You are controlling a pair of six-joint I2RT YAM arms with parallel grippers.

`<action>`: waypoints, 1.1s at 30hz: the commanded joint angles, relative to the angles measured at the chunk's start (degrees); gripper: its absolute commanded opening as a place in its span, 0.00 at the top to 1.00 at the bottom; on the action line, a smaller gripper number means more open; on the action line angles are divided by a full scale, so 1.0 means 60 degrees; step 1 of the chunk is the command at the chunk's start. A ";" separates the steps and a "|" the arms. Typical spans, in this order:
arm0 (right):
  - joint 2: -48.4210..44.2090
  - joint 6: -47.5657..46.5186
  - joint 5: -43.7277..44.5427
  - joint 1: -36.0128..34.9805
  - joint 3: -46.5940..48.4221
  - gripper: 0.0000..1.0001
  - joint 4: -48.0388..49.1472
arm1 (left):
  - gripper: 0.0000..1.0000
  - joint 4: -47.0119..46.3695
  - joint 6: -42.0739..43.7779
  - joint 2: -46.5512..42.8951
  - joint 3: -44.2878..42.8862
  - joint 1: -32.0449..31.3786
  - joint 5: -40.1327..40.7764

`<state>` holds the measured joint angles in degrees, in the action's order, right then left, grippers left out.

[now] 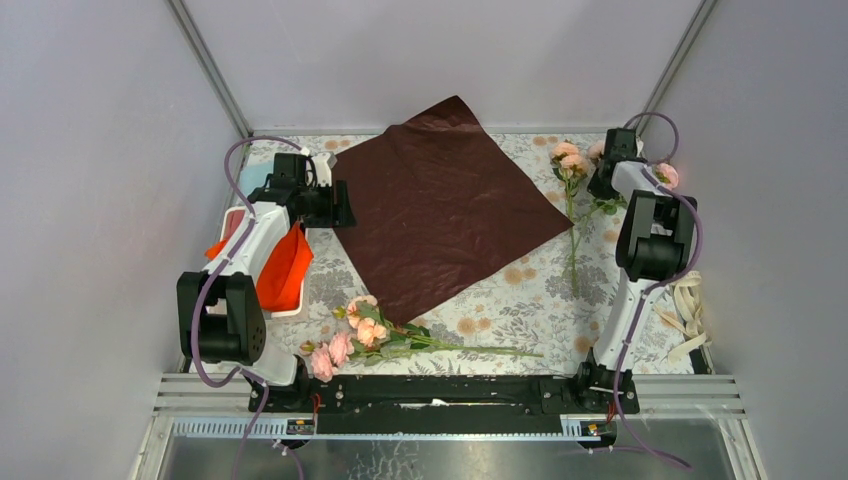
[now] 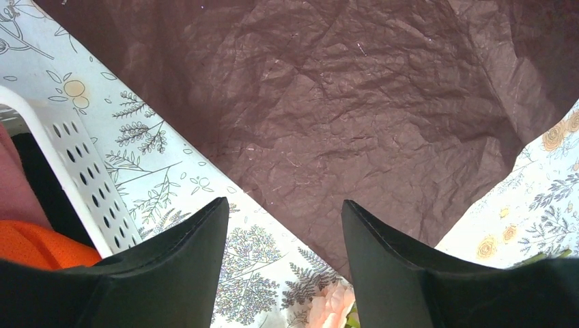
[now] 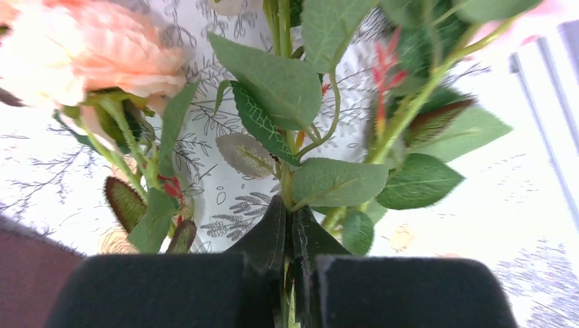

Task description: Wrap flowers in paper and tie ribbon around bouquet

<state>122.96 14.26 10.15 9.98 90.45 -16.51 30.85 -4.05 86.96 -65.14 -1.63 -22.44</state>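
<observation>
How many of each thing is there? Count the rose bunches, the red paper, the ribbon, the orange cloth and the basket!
Pink rose bunches: 5, two at the front, three at the far right, one of them held by the right gripper
Dark red paper: 1
Cream ribbon: 1
Orange cloth: 1
White basket: 1
Total: 9

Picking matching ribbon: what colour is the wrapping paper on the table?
Dark red, slightly crinkled paper; clearest in the left wrist view.
</observation>
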 commanded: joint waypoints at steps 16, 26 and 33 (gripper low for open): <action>-0.6147 0.1291 -0.2699 -0.3528 -0.0508 1.00 0.2181 | 0.30 0.0446 0.1058 -0.0525 -0.0509 0.0019 0.0241; -0.0732 0.2825 -0.2524 -0.5529 0.3190 1.00 0.2034 | 0.30 0.0460 0.1593 -0.1118 0.0356 0.0066 0.0630; 0.2336 0.2801 -0.3052 -0.5559 0.5441 0.59 0.1144 | 0.30 0.0450 0.1620 -0.0774 0.0472 0.0109 0.0501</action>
<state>132.55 31.83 -5.76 -23.77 110.91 -7.35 34.11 4.32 81.23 -62.74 -1.43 -19.90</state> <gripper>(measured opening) 0.255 0.699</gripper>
